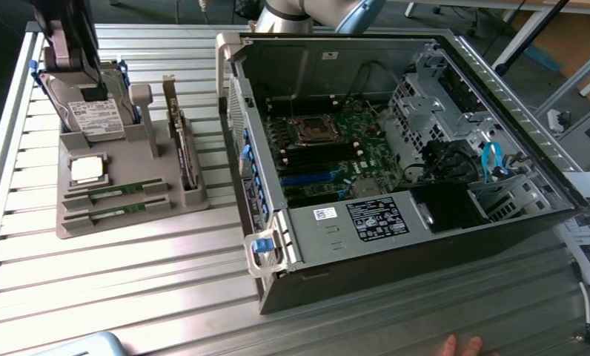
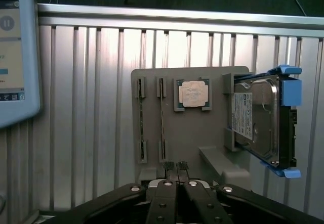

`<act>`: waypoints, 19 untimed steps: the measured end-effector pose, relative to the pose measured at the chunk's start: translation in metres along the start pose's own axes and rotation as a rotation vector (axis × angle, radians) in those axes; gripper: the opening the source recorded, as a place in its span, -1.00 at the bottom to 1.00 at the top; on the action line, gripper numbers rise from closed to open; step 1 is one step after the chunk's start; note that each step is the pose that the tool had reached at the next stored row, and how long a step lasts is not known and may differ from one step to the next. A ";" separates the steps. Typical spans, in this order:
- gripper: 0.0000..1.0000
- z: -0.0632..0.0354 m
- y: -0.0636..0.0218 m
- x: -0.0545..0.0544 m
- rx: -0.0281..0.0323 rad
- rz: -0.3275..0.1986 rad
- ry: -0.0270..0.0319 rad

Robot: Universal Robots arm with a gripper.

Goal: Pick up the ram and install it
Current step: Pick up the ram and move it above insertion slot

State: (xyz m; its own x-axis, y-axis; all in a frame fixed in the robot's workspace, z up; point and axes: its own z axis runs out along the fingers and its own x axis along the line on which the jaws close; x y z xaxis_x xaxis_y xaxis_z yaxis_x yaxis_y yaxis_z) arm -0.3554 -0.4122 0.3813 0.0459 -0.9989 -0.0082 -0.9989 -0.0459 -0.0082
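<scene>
- Now the gripper (image 2: 174, 169) is shut tight, with nothing in it.
- Two ram sticks (image 2: 162, 120) lie side by side in the grey tray (image 2: 202, 133), near it.

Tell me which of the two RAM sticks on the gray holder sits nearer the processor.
The RAM stick beside the processor; the other stick sits one slot farther, near the edge of the holder.

We saw a ribbed, shiny silver metal table (image 1: 127, 274), a matt grey plastic holder tray (image 2: 192, 133), and a glossy bare-metal hard drive (image 2: 263, 118).
</scene>
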 end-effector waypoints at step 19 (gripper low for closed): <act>-0.79 0.0222 0.0002 0.001 -0.0185 0.000 -0.0007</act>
State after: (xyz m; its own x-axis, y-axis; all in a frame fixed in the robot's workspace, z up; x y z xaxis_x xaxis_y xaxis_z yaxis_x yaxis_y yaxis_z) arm -0.3554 -0.4130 0.3591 0.0458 -0.9989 -0.0089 -0.9989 -0.0459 0.0103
